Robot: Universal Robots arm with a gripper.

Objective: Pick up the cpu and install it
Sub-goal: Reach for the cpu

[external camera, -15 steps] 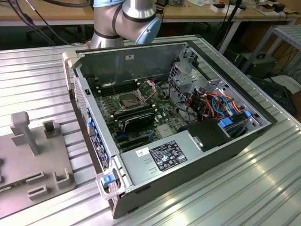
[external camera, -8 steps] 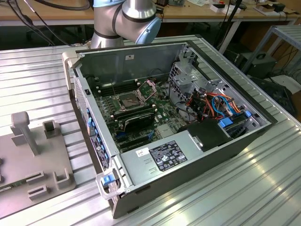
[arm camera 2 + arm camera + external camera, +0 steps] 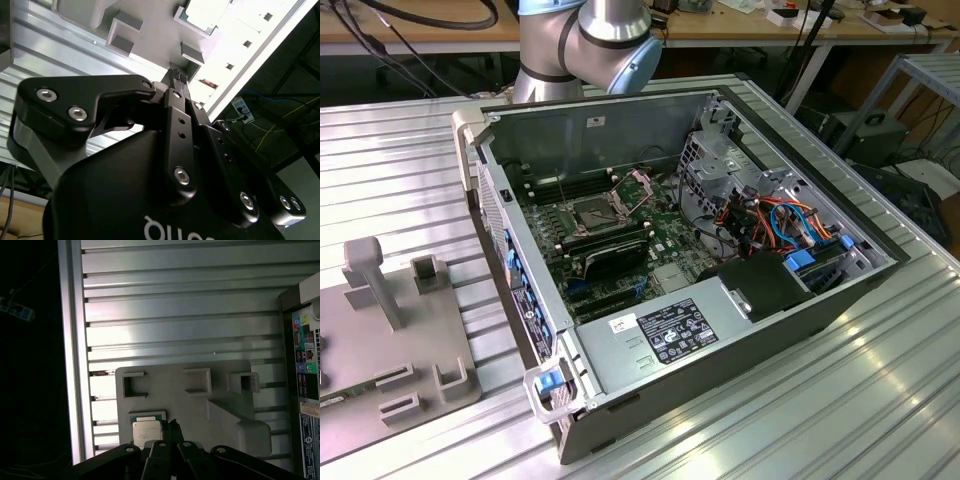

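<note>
- The tool (image 3: 179, 77) has its jaws narrow, tips together, holding nothing.
- In the first wrist view the cpu (image 3: 146, 429) lies just beside its tip, flat on the grey fixture plate (image 3: 170, 390).
- The plate sits on the worktop (image 3: 410, 140), at the exterior view's left of the open computer case (image 3: 610, 120).
- Risk: lowered with the jaws this narrow, the tool would likely strike or shove the chip instead of straddling it.

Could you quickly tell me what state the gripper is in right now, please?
Gripper: closed, holding nothing; the cpu lies on the grey fixture plate beside its fingertips.
</note>
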